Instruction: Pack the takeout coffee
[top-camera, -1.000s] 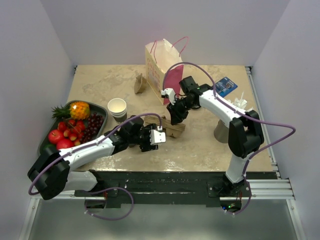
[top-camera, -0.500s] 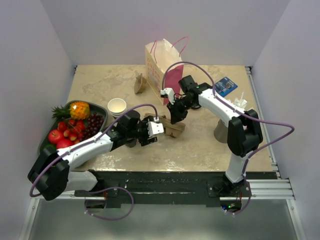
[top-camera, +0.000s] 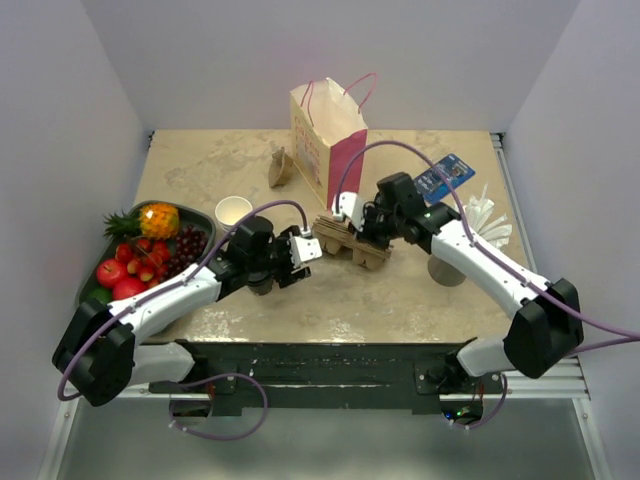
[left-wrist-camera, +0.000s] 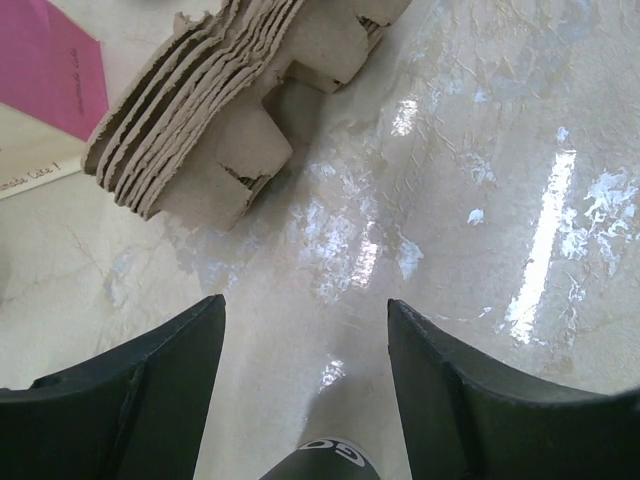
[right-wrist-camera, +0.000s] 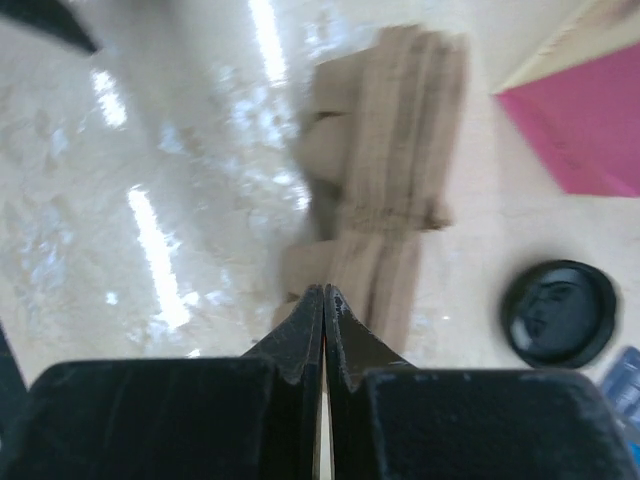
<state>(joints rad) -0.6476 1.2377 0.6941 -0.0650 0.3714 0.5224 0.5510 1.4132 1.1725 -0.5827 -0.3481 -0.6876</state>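
Jaws of left gripper (left-wrist-camera: 303, 303) stand well apart with bare tabletop and part of the dark coffee cup showing between them, nothing clamped. Jaws of right gripper (right-wrist-camera: 322, 298) are pressed together tip to tip. The tips sit at the near end of the stack of brown moulded-pulp cup carriers (top-camera: 350, 240); cannot tell if any pulp is pinched.

Task thing, the takeout coffee (top-camera: 447, 272), a small paper cup with a greyish-dark wall, sits at about 8 o'clock from table centre. It is under the left wrist, close by the left gripper. Only lower wall and base show; top and lid are hidden by the arm. It looks upright, long axis vertical, mouth end up; any lean cannot be judged.

Edges and room:
- The right edge of the beige marble-look table (top-camera: 400, 310) is far off at the cup's 3 o'clock.
- The near edge is at its 6 o'clock, with a bare strip between.
- The carrier stack lies at the cup's 2 o'clock, its long side running 10-to-4.
- There is open bare top at 6 o'clock of the stack, between the two arms, down to the near edge.
- More bare top lies at the table's 11 o'clock.

A white-and-pink paper gift bag with pink cord handles (top-camera: 325, 135) stands upright at 12 o'clock of the stack, mouth up. A loose round black plastic lid (right-wrist-camera: 558, 313) lies flat near the bag's pink side. Stacked lidless white paper cups (top-camera: 234, 212) sit at 9 o'clock of the stack. A heap of red and yellow fruit (top-camera: 135, 270) is at the table's 9 o'clock edge. A flat blue packet (top-camera: 447, 175) lies at 1 o'clock.
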